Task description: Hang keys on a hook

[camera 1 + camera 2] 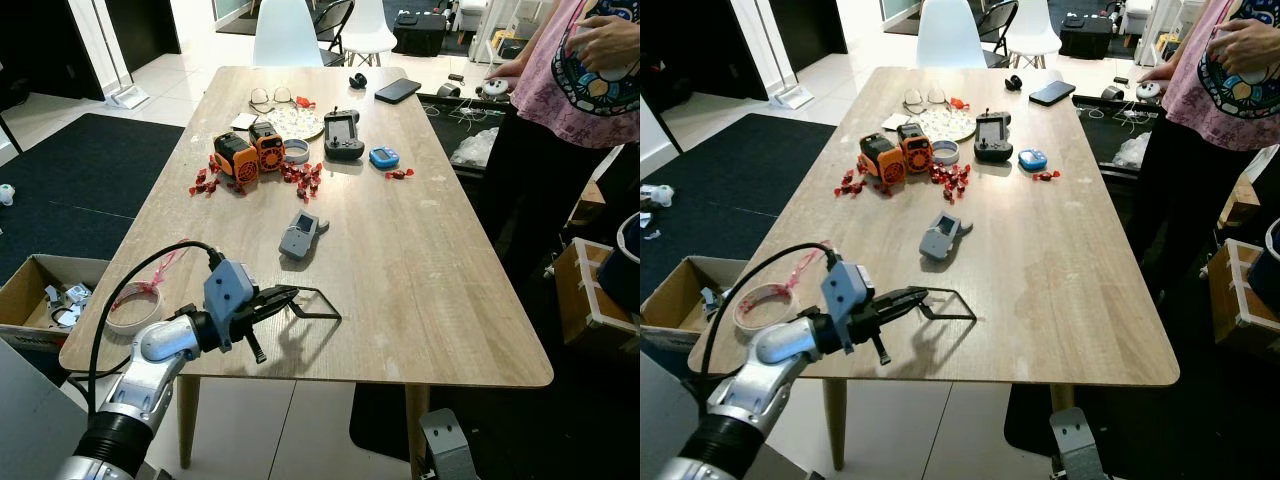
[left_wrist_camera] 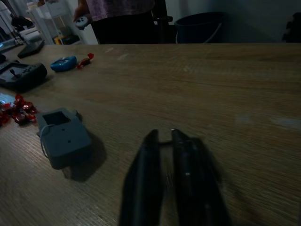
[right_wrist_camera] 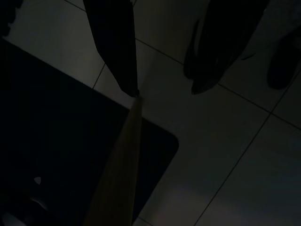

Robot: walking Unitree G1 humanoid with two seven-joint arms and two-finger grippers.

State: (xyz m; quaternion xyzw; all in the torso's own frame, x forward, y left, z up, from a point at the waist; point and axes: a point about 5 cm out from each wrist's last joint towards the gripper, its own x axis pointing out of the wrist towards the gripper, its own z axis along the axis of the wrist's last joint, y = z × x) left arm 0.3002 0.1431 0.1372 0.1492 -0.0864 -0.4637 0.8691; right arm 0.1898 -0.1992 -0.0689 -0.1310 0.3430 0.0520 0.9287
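The left tool [image 1: 285, 297] reaches low over the near edge of the wooden surface [image 1: 440, 260]. Its two black fingers [image 2: 188, 174] are almost together, and a thin black wire hook [image 1: 318, 305] stands out in front of the tips. It seems to be pinched between them, but the wrist view is too blurred to be sure. The hook is nearly level above the surface, probably because the arm comes in from the side at a low angle.

I cannot find any keys with certainty. The nearest thing is a small grey device [image 1: 298, 235] just beyond the hook; it may carry them, but this is a guess. Further away are orange toys [image 1: 250, 155], red candies [image 1: 300, 178] and a black controller [image 1: 342, 135]. A roll of tape [image 1: 135, 308] sits at the corner beside the arm.

The right tool [image 3: 162, 87] hangs idle over the tiled floor, its fingers apart and empty. A person [image 1: 580, 80] stands at the far right side.
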